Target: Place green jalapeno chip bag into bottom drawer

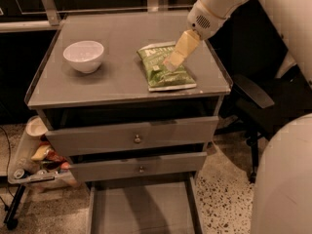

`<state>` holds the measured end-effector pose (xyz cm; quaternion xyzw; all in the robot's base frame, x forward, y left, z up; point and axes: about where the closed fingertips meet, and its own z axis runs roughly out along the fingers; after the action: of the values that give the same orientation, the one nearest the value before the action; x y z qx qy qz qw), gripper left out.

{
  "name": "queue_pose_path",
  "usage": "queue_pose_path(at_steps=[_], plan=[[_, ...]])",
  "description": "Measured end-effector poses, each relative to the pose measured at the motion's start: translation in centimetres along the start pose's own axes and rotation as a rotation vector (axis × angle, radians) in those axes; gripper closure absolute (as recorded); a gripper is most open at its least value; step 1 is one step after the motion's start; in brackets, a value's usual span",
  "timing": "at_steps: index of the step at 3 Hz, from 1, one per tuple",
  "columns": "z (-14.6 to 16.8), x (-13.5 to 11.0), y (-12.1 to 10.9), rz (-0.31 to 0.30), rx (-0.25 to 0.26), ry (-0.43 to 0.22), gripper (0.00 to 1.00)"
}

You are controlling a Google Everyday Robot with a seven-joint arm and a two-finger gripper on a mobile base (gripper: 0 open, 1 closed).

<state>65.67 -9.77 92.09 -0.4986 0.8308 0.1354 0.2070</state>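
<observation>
The green jalapeno chip bag (164, 66) lies flat on the grey cabinet top (117, 82), right of centre. My gripper (174, 59), with pale yellow fingers, reaches down from the upper right and hovers over the bag's upper right part. The bottom drawer (141, 209) is pulled out at the bottom of the view, a shallow grey tray with nothing in it. The two upper drawers show their front panels with small knobs.
A white bowl (84, 56) stands on the left of the cabinet top. A black office chair (258, 101) is to the right. A low cart with clutter (36, 160) sits at the left on the speckled floor. My white arm fills the right edge.
</observation>
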Motion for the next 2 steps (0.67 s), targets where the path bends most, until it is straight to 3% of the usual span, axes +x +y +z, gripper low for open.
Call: queue_pose_path(at_steps=[2], plan=[[5.8, -1.8, -0.7, 0.046, -0.079, 0.018, 0.00]])
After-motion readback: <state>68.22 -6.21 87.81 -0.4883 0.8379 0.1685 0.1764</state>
